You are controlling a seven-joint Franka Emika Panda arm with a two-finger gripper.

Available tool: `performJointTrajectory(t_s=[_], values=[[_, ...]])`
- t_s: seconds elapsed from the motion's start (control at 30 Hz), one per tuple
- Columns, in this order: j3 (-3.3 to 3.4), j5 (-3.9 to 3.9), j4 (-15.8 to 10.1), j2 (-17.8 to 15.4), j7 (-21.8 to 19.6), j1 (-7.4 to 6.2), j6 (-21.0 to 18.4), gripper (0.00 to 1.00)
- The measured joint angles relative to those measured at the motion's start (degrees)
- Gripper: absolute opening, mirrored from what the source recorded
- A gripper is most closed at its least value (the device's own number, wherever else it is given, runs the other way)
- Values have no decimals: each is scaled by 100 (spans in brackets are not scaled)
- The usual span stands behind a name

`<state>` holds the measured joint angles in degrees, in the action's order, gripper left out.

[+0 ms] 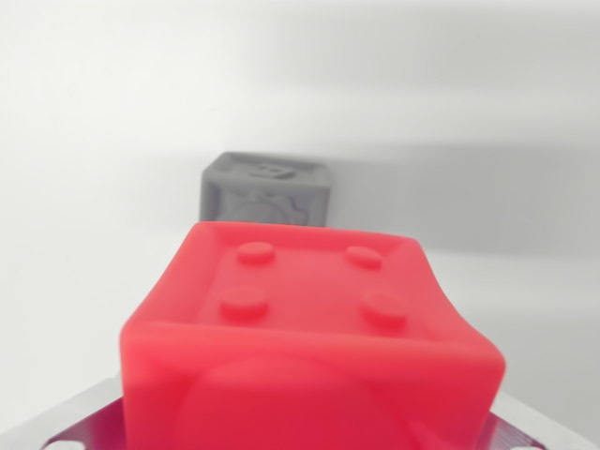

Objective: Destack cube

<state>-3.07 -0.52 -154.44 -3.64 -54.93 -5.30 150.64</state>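
Cubes fill the middle of the wrist view: a red cube with four raised studs on its top face looms very close to the camera, and a grey cube with embossed faces stands behind it on the white table. The red cube hides the grey one's lower part, so whether they touch or stand apart cannot be told, nor which is higher.

The end effector itself shows only in part. Only slivers of the two gripper fingers appear at the bottom corners, beside the red cube. How wide the fingers stand, and whether they hold the red cube, cannot be told; its closeness to the lens suggests it may be in the grasp.

Judged from that, the step in hand is probably carrying or setting down the red cube away from the grey one. The next move would call for a bare patch of table beside the grey cube, then a gentle lowering until the cube sits flat before release.

Room looks generous: the table is bare to both sides of the grey cube, and no table edge is in sight.
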Motion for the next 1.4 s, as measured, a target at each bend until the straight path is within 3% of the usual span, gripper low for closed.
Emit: performJointTrajectory(t_s=[0.7,1.4], values=[[263,26,97,326,836,169,225,0],[484,26,265,704,1770,391,431,0]])
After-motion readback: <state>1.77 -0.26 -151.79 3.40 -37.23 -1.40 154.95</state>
